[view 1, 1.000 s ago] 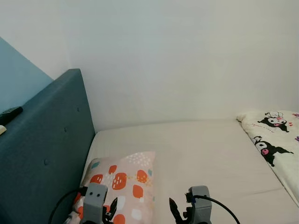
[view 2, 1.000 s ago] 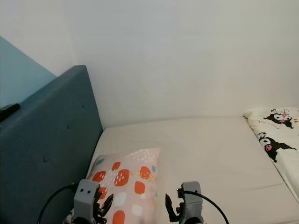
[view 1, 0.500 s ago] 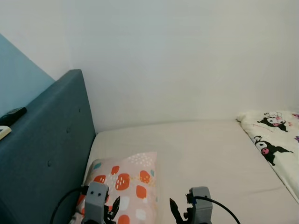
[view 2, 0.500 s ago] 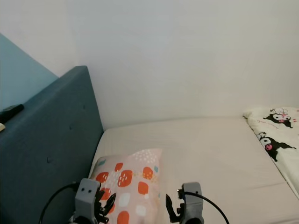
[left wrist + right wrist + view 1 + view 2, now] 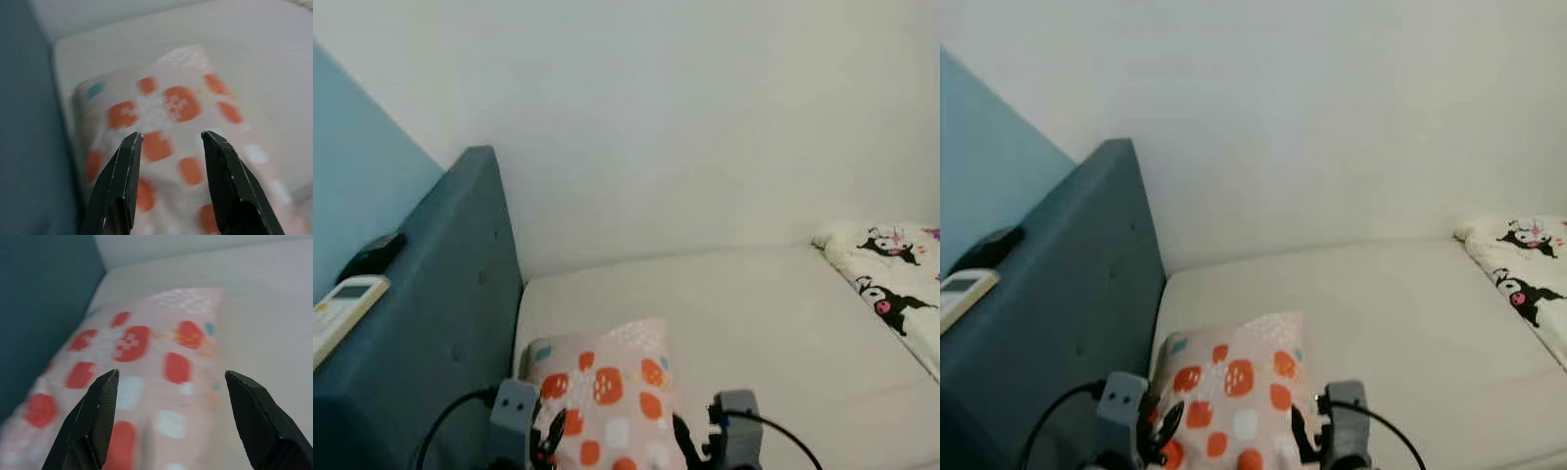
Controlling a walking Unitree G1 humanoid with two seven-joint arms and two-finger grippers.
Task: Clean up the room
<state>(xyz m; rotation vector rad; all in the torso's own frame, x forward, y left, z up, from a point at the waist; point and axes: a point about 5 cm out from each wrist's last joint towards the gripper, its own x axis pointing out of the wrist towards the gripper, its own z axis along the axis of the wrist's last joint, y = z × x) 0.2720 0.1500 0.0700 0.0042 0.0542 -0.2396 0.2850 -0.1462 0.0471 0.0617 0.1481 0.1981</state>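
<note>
A pink pillow (image 5: 607,387) with orange and white blotches lies on the beige mattress (image 5: 754,304), close to the teal headboard (image 5: 460,313). My left gripper (image 5: 548,438) hovers open over the pillow's headboard side, and the left wrist view shows the pillow (image 5: 166,105) between and beyond its black fingers (image 5: 122,186). My right gripper (image 5: 682,443) is open at the pillow's other edge. The right wrist view has the pillow (image 5: 142,345) spread under its wide-apart fingers (image 5: 254,416). Neither gripper holds anything.
A white remote (image 5: 342,305) and a black remote (image 5: 374,255) rest on top of the headboard. A white blanket (image 5: 891,284) with black cartoon figures lies at the bed's right end. A pale wall runs behind the bed.
The camera has shifted, so the pillow now sits between both grippers instead of mainly before the left one. The white remote on the headboard has come into view.
</note>
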